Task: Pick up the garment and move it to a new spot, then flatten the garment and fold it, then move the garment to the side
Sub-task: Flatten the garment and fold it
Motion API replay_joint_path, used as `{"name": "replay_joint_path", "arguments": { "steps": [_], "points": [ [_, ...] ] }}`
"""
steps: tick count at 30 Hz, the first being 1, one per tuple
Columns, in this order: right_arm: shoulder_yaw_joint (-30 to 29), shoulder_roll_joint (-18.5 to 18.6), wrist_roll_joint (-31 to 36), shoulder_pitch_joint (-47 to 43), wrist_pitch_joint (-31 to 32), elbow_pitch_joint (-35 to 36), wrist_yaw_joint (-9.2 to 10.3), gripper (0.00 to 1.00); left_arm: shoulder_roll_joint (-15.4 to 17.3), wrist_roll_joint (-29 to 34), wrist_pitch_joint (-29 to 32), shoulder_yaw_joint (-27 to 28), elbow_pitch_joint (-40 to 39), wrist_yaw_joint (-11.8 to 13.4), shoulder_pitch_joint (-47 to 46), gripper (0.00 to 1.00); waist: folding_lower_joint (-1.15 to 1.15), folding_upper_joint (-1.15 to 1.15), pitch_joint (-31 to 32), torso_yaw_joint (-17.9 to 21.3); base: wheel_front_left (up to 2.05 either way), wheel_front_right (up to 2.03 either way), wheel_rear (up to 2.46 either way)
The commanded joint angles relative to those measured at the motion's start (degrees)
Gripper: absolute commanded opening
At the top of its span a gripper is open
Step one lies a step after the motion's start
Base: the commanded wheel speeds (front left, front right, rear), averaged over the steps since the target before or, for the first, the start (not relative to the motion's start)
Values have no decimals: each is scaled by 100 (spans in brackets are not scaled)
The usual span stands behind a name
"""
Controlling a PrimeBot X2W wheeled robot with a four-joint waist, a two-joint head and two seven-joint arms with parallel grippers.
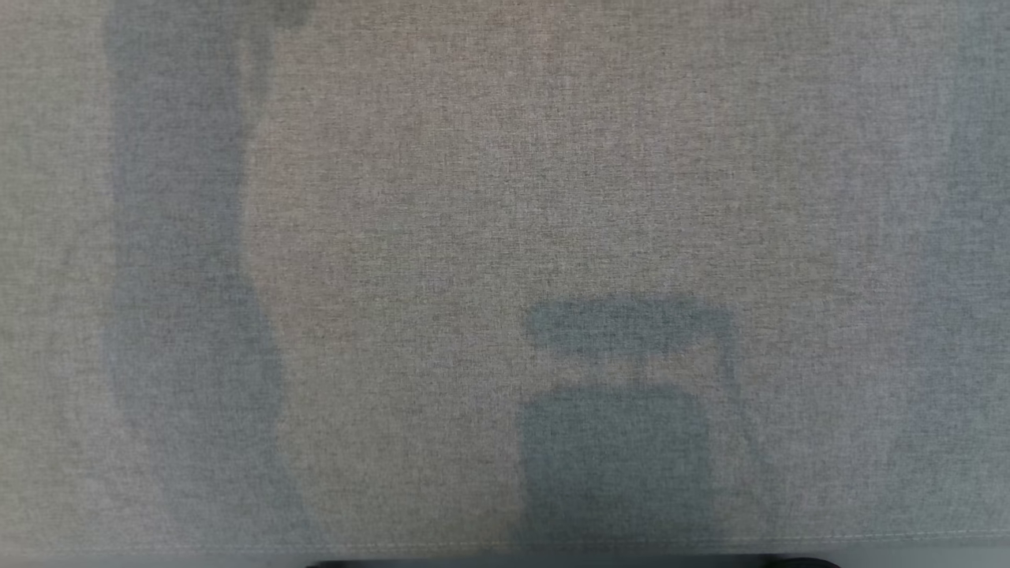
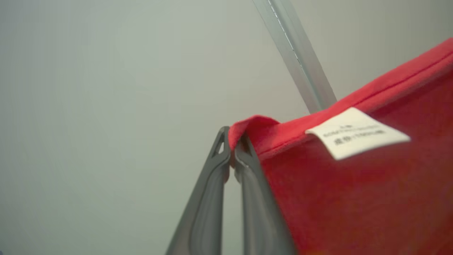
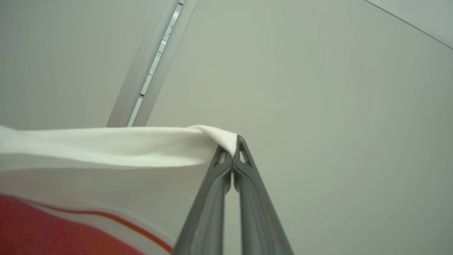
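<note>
Left jaws pinching red garment [image 2: 354,205] hem beside label [image 2: 357,132], right jaws pinching its white edge

white tag [image 2: 357,132]: sewn onto the red garment [image 2: 354,205], right under its top hem
print on it: three short lines of small dark characters, way too blurry to make out
readable text: none, honestly

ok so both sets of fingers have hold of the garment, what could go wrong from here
1. The left fingers pinch the garment by only a small fold of red hem at their tips, so it may slip out.
2. The right fingers likewise nip just the white edge, so a tug apart could free it.
</note>
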State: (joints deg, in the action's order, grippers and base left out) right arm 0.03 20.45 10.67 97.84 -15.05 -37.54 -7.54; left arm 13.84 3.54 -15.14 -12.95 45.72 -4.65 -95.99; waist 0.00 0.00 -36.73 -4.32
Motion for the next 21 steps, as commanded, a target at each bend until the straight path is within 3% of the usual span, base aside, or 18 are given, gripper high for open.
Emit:
{"name": "replay_joint_path", "arguments": {
  "steps": [1, 11, 21],
  "points": [
    [-12, -9, -80, -246, -14, 12, 12, 0, 63, -88, 7, 55, 1, -15, 179, 0, 0, 0, -38, 44, 0, 0, 0],
    [412, 116, -1328, -2492, -14, 344, 12, 0, -124, -724, 5, 220, -181, -120, 2387, 0, 0, 0, 78, 292, 0, 0, 0],
    [1189, 82, -2701, -4997, -15, 471, 12, 0, -456, -1271, 4, 792, -114, -65, 4842, 0, 0, 0, 1088, 493, 0, 0, 0]
  ]
}}
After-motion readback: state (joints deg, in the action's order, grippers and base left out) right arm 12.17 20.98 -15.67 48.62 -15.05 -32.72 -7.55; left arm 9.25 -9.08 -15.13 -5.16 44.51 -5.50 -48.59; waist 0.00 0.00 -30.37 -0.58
